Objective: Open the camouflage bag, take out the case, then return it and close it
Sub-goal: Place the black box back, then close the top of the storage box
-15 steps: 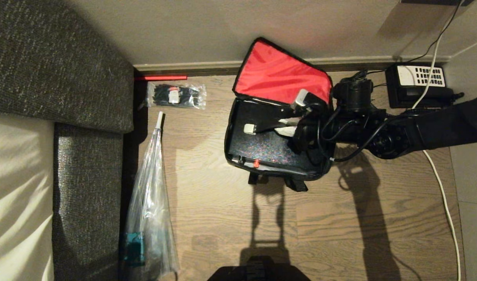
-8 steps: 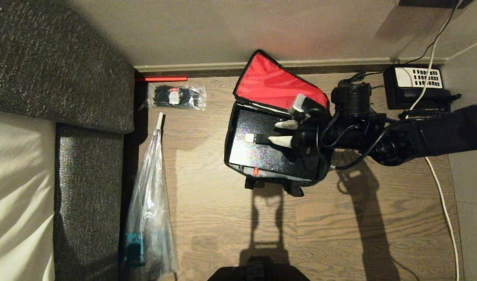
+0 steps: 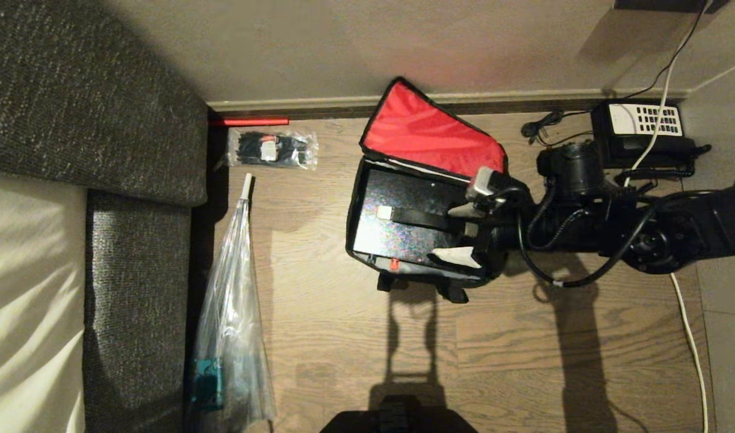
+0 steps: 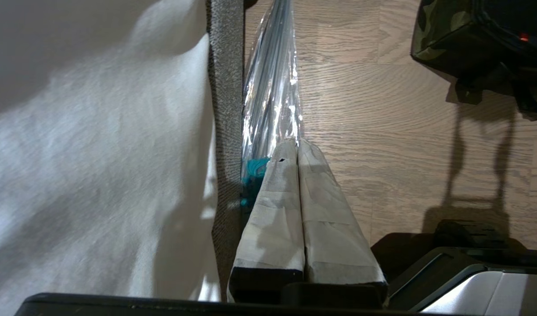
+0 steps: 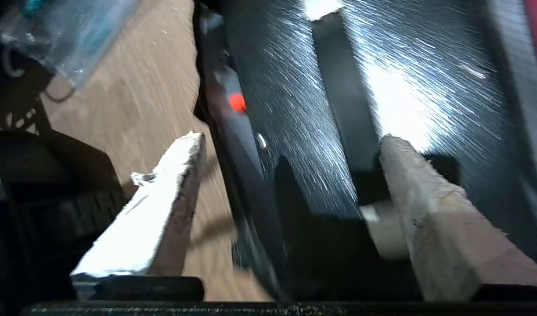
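The camouflage bag lies open on the wooden floor, its red-lined lid leaning back toward the wall. Inside lies the case, black and glittery, with a black strap across its top and a red knob on its near side. My right gripper hangs open over the case's right end, one finger on each side of the strap's end, holding nothing. In the right wrist view the fingers straddle the case's near edge. My left gripper is shut and parked beside the sofa; the bag's camouflage corner shows beyond it.
A dark sofa fills the left. A clear packet of black ties and a plastic-wrapped umbrella lie along it. A black telephone stands by the wall on the right, with a white cable running down the floor.
My right gripper has let go of the case's strap, opened wide and drawn back to the right. The strap now lies flat on the case.
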Controlling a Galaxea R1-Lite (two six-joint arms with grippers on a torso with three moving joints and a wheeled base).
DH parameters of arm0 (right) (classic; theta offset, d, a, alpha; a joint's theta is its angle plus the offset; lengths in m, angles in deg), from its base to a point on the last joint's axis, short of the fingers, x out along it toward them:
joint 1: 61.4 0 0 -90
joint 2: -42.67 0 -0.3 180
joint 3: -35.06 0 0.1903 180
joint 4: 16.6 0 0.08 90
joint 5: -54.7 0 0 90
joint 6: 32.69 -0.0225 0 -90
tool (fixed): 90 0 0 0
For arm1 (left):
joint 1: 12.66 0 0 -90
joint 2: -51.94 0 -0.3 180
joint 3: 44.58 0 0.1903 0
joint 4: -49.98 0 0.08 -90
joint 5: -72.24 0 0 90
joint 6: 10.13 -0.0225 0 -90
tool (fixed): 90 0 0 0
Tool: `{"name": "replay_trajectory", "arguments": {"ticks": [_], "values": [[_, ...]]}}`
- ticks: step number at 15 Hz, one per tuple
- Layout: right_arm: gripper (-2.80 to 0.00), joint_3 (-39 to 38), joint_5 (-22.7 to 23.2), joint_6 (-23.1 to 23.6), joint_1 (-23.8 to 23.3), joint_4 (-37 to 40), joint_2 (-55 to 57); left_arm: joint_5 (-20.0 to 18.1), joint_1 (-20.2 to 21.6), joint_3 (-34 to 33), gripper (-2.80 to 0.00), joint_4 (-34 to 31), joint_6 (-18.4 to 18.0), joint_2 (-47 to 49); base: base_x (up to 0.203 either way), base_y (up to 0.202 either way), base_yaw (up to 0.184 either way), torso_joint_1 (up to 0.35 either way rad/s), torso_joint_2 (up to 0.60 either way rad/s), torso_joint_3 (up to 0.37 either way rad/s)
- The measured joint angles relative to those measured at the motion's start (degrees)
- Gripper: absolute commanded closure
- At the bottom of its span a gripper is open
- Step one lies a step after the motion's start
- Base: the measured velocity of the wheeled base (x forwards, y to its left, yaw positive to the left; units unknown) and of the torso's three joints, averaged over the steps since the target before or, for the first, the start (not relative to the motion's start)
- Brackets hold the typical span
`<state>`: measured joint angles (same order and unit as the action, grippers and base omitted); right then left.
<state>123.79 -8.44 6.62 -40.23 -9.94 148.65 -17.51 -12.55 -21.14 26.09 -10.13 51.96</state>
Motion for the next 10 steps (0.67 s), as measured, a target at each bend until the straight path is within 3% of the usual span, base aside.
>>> {"name": "replay_trajectory", "arguments": {"ticks": [3,7,10], "values": [[0.0,-4.9,-3.1,-3.7,-3.6,3.4,-7.9,0.0,0.1,0.0,0.0,0.0,0.0,0.0,0.0,0.0,0.0,0.0,0.0,0.0],[0.0,-12.3,-11.6,-18.1,-11.0,10.5,-16.6,0.0,0.1,0.0,0.0,0.0,0.0,0.0,0.0,0.0,0.0,0.0,0.0,0.0],[0.0,-15.4,-11.9,-26.2,-16.0,10.2,-17.6,0.0,0.0,0.0,0.0,0.0,0.0,0.0,0.0,0.0,0.0,0.0,0.0,0.0]]}}
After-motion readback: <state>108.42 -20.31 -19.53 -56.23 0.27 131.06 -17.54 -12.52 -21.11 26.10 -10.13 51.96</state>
